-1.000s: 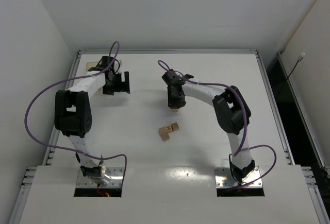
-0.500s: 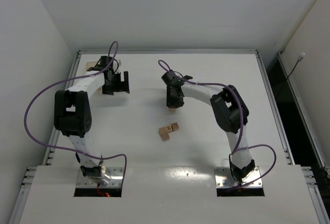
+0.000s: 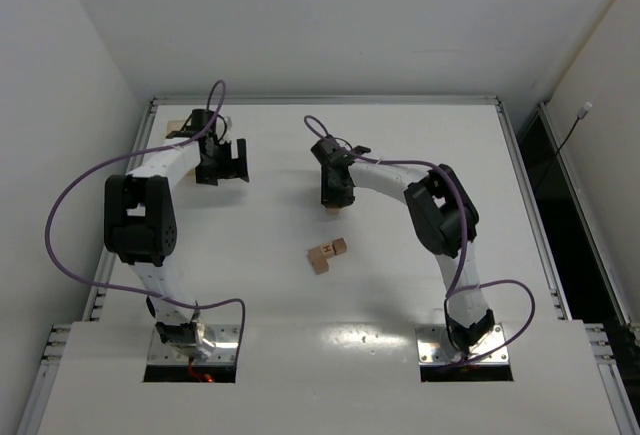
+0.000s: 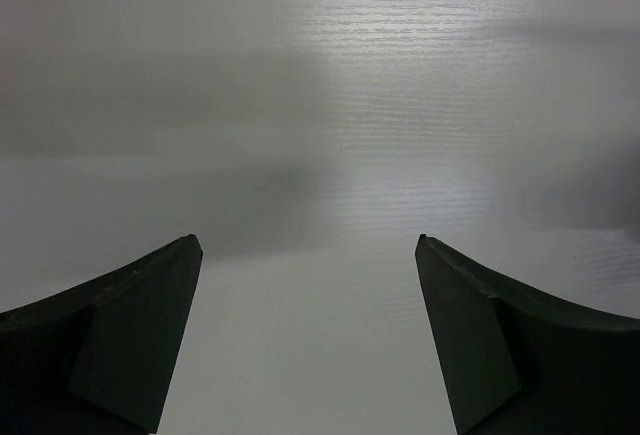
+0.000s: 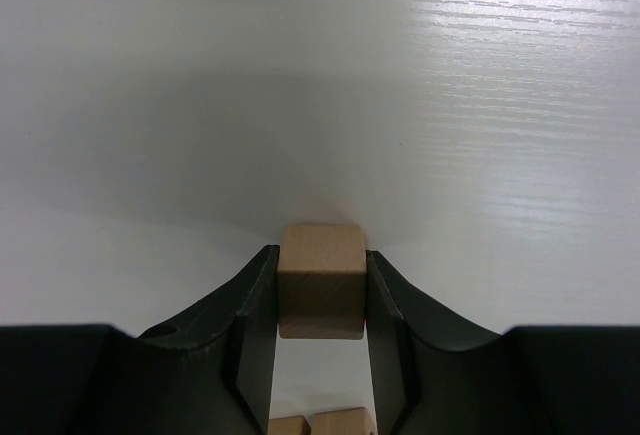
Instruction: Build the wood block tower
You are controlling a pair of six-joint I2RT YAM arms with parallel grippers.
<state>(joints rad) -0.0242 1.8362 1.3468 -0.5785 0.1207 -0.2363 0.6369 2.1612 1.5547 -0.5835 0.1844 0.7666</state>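
Observation:
My right gripper (image 3: 337, 205) is shut on a tan wood block (image 5: 321, 280), which sits between the two black fingers just above the white table. In the top view the block (image 3: 338, 209) shows under the gripper near the table's middle. Four more wood blocks (image 3: 327, 253) lie in a loose cluster on the table nearer the arm bases; their tops show at the bottom of the right wrist view (image 5: 320, 422). No stacked tower shows. My left gripper (image 3: 236, 160) is open and empty at the far left; its wrist view (image 4: 305, 255) shows only bare table.
A tan object (image 3: 176, 126) lies at the table's far left corner behind the left arm. The raised table rim (image 3: 330, 101) runs along the back. Purple cables loop off both arms.
My right gripper has moved slightly to the left with the block in it. The left arm has shifted very little.

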